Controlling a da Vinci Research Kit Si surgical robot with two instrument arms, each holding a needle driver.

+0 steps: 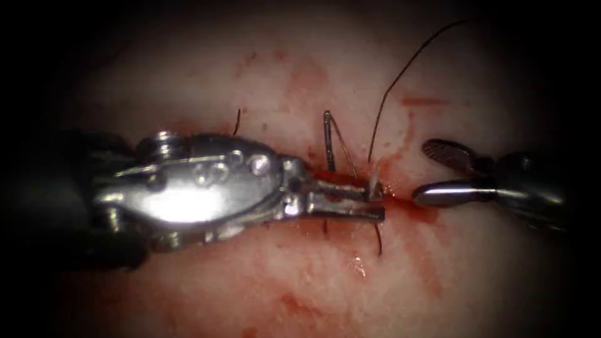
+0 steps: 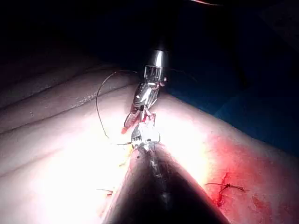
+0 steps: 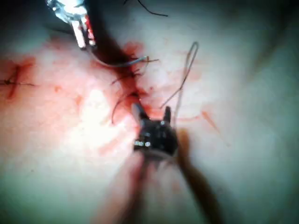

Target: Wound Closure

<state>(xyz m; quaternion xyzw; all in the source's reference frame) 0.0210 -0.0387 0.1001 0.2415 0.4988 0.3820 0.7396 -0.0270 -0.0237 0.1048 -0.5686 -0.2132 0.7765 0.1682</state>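
The left tool [image 1: 380, 203] comes in from the left and lies over the cut [image 1: 400, 199] in the tissue [image 1: 300, 281], its jaws shut on the curved needle [image 1: 327, 141]. One end of the needle stands up just above the jaws; I cannot tell whether its other end is in the tissue. In the right wrist view the needle [image 3: 117, 64] curves away from the left tool [image 3: 79, 28]. Dark thread [image 1: 400, 75] rises from the cut toward the upper right. The right tool [image 1: 432, 172] waits open and holding nothing just right of the left tips, and its jaws [image 3: 152, 114] are spread.
Red fluid [image 1: 419, 216] stains the tissue around the cut. A short cut thread end [image 1: 236, 122] sticks up left of the needle. An earlier knotted stitch [image 2: 225, 187] lies further along the wound. A thread loop [image 2: 98, 107] arcs over the tissue beside the tools.
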